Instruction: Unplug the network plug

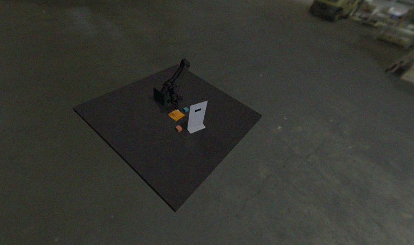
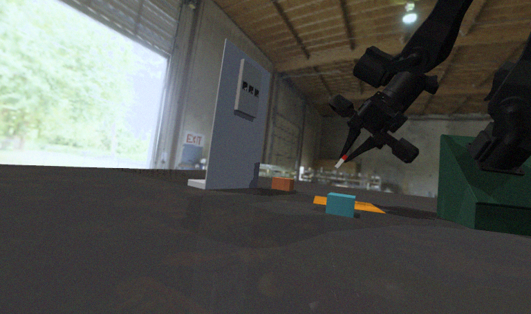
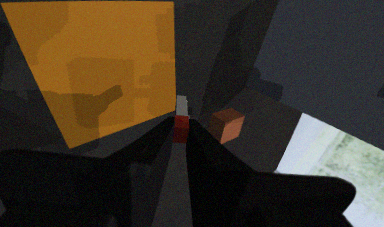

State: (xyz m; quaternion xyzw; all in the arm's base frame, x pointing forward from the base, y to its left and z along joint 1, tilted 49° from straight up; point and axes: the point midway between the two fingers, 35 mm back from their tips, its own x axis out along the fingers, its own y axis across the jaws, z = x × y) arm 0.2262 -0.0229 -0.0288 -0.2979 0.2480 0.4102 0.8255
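My gripper (image 2: 343, 160) (image 3: 181, 124) is shut on the plug and holds it in the air, tilted nose down. The plug (image 2: 339, 163) (image 3: 182, 106) has a pale front and a red rear part between the fingertips. It is clear of the panel. The orange marked square (image 1: 173, 116) (image 2: 366, 206) (image 3: 150, 32) lies flat on the table, below the plug. The upright panel (image 1: 195, 118) (image 2: 234, 146) (image 3: 330, 62) stands away from the plug, with three dark sockets (image 1: 198, 110) (image 2: 251, 88) that look empty. The thin tab cannot be made out.
A teal block (image 1: 185, 109) (image 2: 339, 205) lies beside the square. An orange-red block (image 1: 178, 128) (image 2: 282, 184) (image 3: 229, 125) lies between the square and the panel's side of the table. A dark green block (image 1: 159, 97) (image 2: 455, 181) stands by the arm's base.
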